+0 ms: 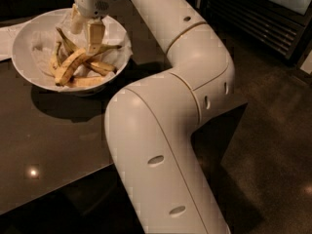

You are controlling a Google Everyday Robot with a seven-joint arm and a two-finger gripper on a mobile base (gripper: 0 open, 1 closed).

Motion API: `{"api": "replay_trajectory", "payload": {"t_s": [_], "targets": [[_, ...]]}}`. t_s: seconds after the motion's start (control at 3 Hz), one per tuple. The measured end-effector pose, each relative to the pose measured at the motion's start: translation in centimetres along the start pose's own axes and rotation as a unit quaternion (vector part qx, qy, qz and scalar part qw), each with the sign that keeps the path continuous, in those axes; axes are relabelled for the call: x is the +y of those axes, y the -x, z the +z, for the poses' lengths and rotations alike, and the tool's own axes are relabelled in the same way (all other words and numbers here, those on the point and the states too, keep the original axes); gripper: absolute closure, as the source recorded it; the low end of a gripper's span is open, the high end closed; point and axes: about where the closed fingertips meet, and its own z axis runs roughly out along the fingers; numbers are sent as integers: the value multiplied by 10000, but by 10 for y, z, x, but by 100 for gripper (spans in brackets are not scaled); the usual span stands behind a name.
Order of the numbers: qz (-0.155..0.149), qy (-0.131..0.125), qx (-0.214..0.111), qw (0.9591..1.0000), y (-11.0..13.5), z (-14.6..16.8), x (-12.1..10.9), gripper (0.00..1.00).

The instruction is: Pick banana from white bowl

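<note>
The white bowl (22, 57) sits at the back left of a dark table, lined with crumpled white paper. Several bananas lie in it. The largest banana (68, 66), yellow with brown blotches, lies at the middle of the pile, curving from lower left to upper right. Thinner, browner bananas (100, 67) lie around it. My gripper (85, 40) hangs tilted down into the bowl over the banana's upper end. It is open, with one finger (95, 35) by the banana's end and the other behind it. It holds nothing.
The dark glossy table (53, 145) ends at a front edge low in the view and a right edge by my arm (161, 145). A white sheet (5, 38) lies left of the bowl. A dark slatted cabinet (263, 18) stands at the back right.
</note>
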Motion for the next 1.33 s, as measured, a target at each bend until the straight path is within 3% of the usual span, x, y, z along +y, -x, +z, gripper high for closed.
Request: {"api": "replay_trajectory", "payload": {"t_s": [1.33], "targets": [[282,402,-248,9985,11,25,11,44]]}}
